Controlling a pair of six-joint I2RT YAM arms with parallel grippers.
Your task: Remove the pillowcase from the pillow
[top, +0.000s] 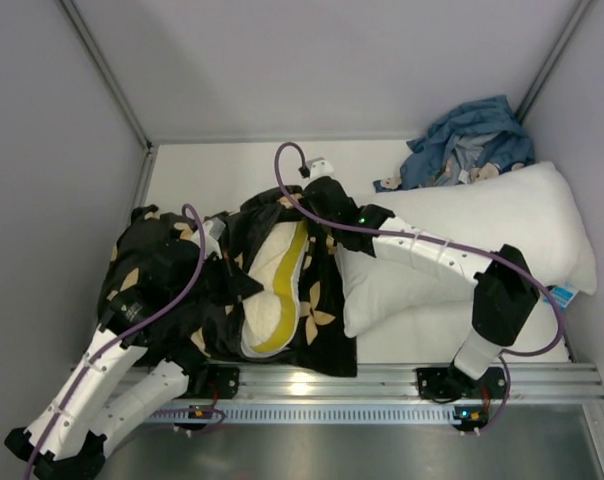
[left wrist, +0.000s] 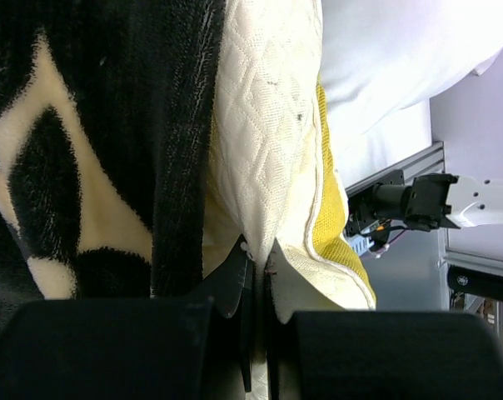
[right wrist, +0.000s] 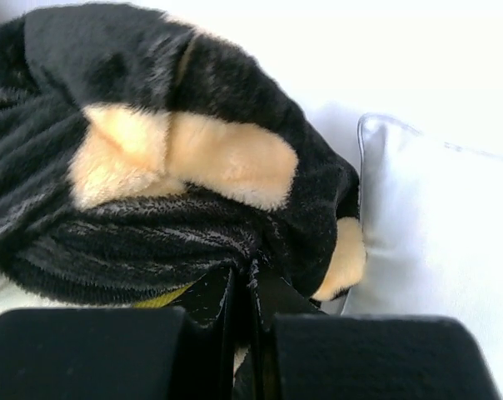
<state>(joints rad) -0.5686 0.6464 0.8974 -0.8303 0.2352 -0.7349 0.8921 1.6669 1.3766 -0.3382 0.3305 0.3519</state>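
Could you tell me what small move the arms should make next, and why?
Probably the right gripper should draw the pillowcase a little away from the left gripper while that one holds firm. The left is pinched shut on the quilted edge of the pillow and the right on black fabric. In the top view the pillow is only partly bared.

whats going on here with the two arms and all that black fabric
Two robot arms are working a cover off a pillow. The left hand is pinched shut on the cream-yellow quilted pillow. The right hand is pinched shut on the black flower-printed fabric pillowcase. From above, part of the pillow shows through the opening, but the pillowcase is bunched around the rest, so it is not off yet. A plain white pillow lies to the right.
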